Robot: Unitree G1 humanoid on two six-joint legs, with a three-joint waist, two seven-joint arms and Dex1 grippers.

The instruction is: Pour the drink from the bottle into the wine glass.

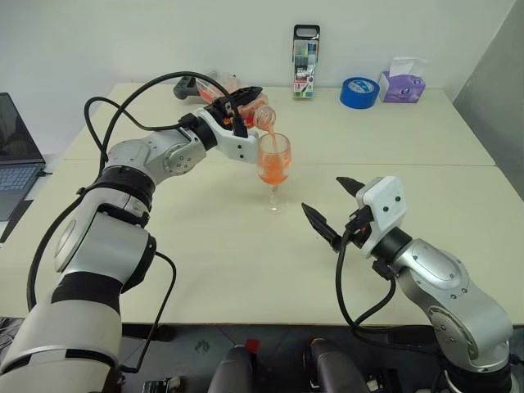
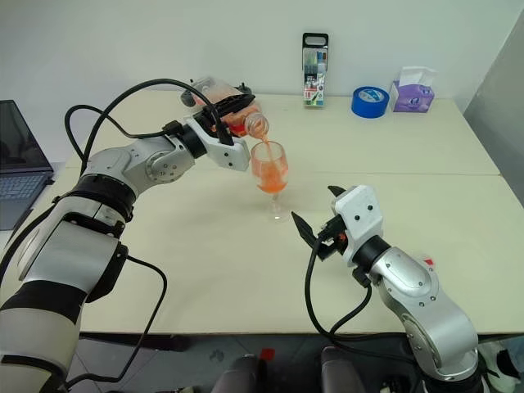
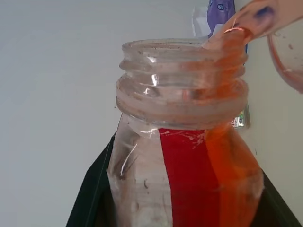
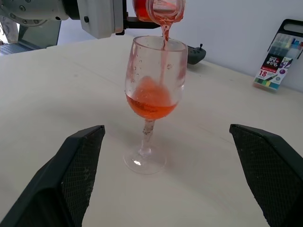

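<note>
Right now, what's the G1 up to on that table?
It is mid-pour. The left gripper holds the uncapped bottle tipped over the wine glass, and a thin stream of the orange drink runs from its mouth into the bowl, which is roughly half full. The glass stands upright on the table with nothing holding it. The right gripper waits open and empty beside it, on the near side, not touching.

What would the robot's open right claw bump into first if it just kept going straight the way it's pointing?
Most likely the wine glass: in the wrist view it stands right between the open fingers of the right gripper, stem roughly centred. Bare table lies between them. Whether it would meet bowl or stem is hard to judge.
</note>
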